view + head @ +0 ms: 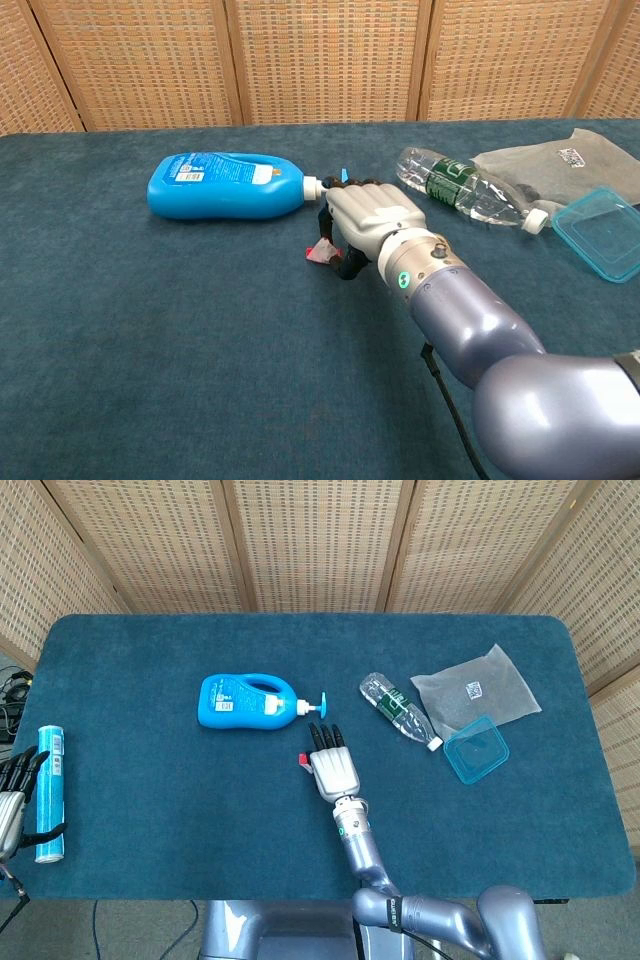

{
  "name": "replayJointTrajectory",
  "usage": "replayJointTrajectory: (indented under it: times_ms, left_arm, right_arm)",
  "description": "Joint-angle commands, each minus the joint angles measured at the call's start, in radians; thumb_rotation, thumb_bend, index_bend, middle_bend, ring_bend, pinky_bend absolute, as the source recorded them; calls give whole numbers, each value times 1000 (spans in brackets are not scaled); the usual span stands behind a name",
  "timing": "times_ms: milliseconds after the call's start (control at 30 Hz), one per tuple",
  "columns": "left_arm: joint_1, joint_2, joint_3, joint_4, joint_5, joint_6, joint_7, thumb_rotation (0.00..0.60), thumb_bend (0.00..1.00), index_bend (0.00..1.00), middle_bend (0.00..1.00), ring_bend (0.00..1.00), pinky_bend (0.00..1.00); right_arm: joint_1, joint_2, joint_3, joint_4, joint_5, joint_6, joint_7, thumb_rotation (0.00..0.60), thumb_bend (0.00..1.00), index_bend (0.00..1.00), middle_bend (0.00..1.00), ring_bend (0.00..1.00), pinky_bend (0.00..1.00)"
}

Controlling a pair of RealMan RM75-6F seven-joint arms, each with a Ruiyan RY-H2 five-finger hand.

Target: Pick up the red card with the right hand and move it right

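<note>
The red card (322,252) shows as a small red piece tipped up off the blue cloth, just left of my right hand (372,222). That hand pinches it between the thumb and the curled fingers. From the head view only a sliver of the red card (302,760) peeks out at the left side of my right hand (333,768), which covers the rest. My left hand (12,800) hangs at the table's far left edge, fingers apart, holding nothing.
A blue pump bottle (245,700) lies just behind the right hand, its nozzle close to the fingertips. To the right are a water bottle (400,710), a plastic bag (480,685) and a teal container (475,748). A blue tube (50,790) lies by the left hand.
</note>
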Motion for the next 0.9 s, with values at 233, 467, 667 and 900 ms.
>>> replayJointTrajectory:
  times_ms: [233,467,667,900]
  left_arm:
    - [1,1,0,-2,1,3,2,600,146,0,0,0,51]
    - [1,1,1,-4,3,5,3,600,146,0,0,0,51]
    - [2,0,1,-5,5,6,5,600,146,0,0,0,51]
    - [3,-2,4,-7,13,14,14,600,147,0,0,0,51]
  right_arm:
    - [-1,29,8,-33,-5,24,4,600,588,601,15,0,0]
    - [-3,67,21,-78,-19,55,12,600,589,602,18,0,0]
    - [-14,111,25,-133,-30,81,18,600,588,600,18,0,0]
    - [-85,237,-2,-268,-67,90,125,600,585,599,21,0,0]
